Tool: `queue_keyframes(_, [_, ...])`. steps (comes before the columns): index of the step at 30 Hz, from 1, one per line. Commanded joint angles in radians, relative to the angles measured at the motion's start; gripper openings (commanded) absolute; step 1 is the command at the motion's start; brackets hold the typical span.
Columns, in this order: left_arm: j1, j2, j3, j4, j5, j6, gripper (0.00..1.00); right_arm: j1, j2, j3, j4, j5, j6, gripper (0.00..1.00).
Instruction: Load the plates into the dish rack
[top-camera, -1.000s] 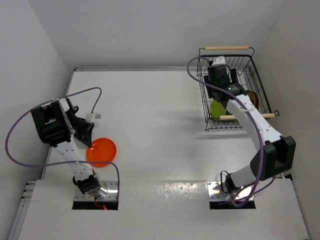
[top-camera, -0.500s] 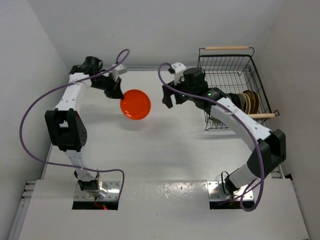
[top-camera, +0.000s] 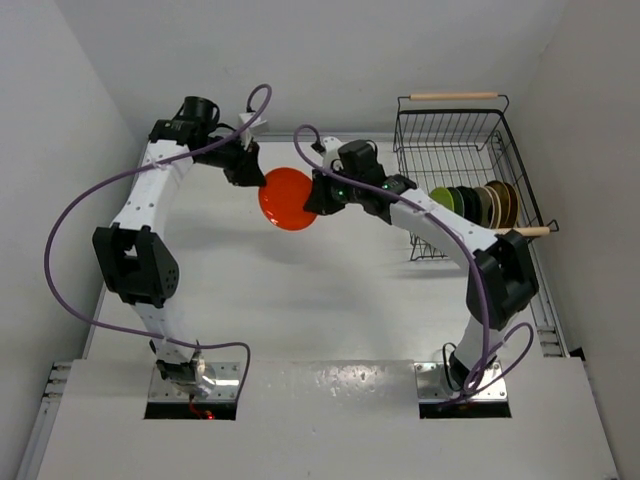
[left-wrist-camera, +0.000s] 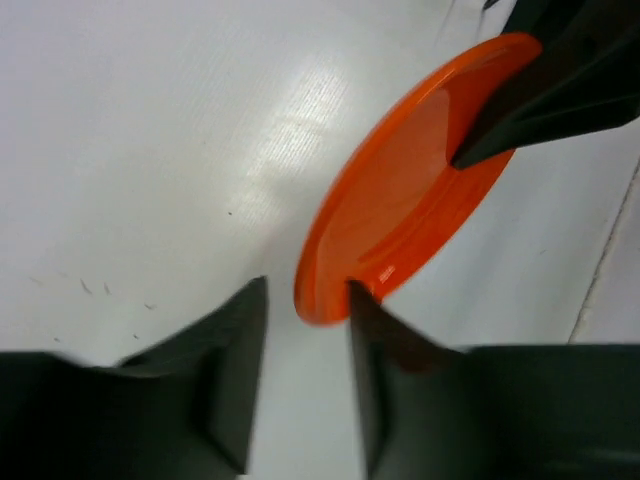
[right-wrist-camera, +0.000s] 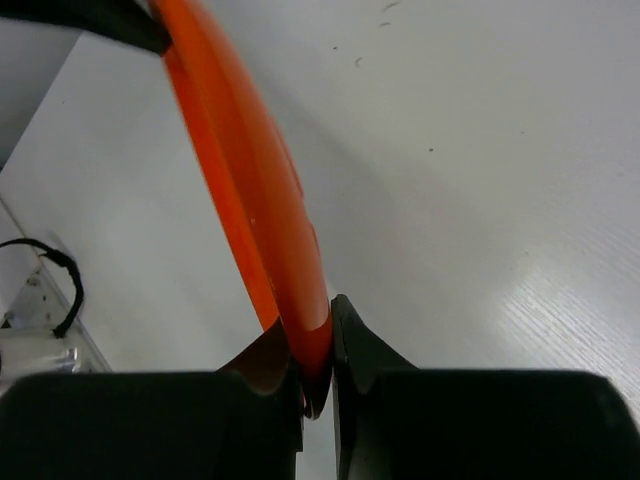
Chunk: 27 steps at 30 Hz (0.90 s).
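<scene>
Aloft, orange plate (top-camera: 283, 200), right gripper (top-camera: 318, 196) pinching, rack (top-camera: 455, 97) nearby

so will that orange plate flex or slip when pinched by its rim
Probably stiff: the orange plate shows no bend gripped at its rim by the right claw. Its glossy sheen suggests it could slip or pivot in that narrow pinch.

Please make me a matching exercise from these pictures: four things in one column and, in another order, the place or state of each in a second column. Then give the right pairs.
Column one
1. orange plate
2. lime green plate
3. dish rack
4. right gripper

Column two
A. standing on edge inside the rack
B. shut on a plate's rim
C. at the far right of the table
D. held up in the air

Pairs: 1-D, 2-A, 3-C, 4-B
</scene>
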Motion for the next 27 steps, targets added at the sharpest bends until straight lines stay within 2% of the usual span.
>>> queue_keyframes(1, [-0.003,-0.024,0.043,0.000,-0.078,-0.083,0.51,-0.031,-0.098,-0.020,0.088,0.119,0.016,0.00])
queue_keyframes(2, [0.008,-0.024,0.043,0.014,-0.117,-0.103,0.62,-0.032,-0.138,-0.020,0.074,0.171,0.014,0.00])
queue_keyframes(3, [0.008,-0.033,0.043,0.036,-0.220,-0.162,0.81,-0.044,-0.152,-0.011,0.044,0.248,0.007,0.00])
queue_keyframes(4, [0.019,-0.033,0.043,0.086,-0.285,-0.199,0.89,-0.063,-0.164,-0.005,-0.001,0.276,-0.002,0.00])
queue_keyframes(6, [0.031,-0.033,0.043,0.137,-0.431,-0.305,0.95,-0.089,-0.210,0.032,-0.091,0.502,-0.024,0.00])
queue_keyframes(7, [0.045,-0.033,0.043,0.178,-0.573,-0.330,0.99,-0.107,-0.222,0.041,-0.111,0.620,-0.028,0.00])
queue_keyframes(8, [0.045,-0.033,0.034,0.191,-0.630,-0.348,0.99,-0.121,-0.259,0.040,-0.125,0.680,-0.035,0.00])
queue_keyframes(9, [0.071,-0.033,0.034,0.200,-0.675,-0.368,0.99,-0.130,-0.268,0.024,-0.148,0.849,-0.062,0.00])
queue_keyframes(11, [0.082,-0.024,0.034,0.200,-0.758,-0.368,0.99,-0.161,-0.301,0.004,-0.153,0.940,-0.090,0.00])
queue_keyframes(12, [0.082,-0.024,0.023,0.200,-0.778,-0.368,0.99,-0.167,-0.319,-0.022,-0.159,1.036,-0.125,0.00])
queue_keyframes(13, [0.082,-0.024,0.011,0.200,-0.802,-0.378,0.99,-0.201,-0.321,-0.029,-0.173,1.052,-0.131,0.00])
queue_keyframes(17, [0.082,-0.024,-0.024,0.200,-0.803,-0.378,0.99,-0.282,-0.316,-0.062,-0.272,1.025,-0.072,0.00])
queue_keyframes(27, [0.082,-0.024,-0.044,0.200,-0.803,-0.368,0.99,-0.380,-0.226,-0.158,-0.302,0.931,0.007,0.00])
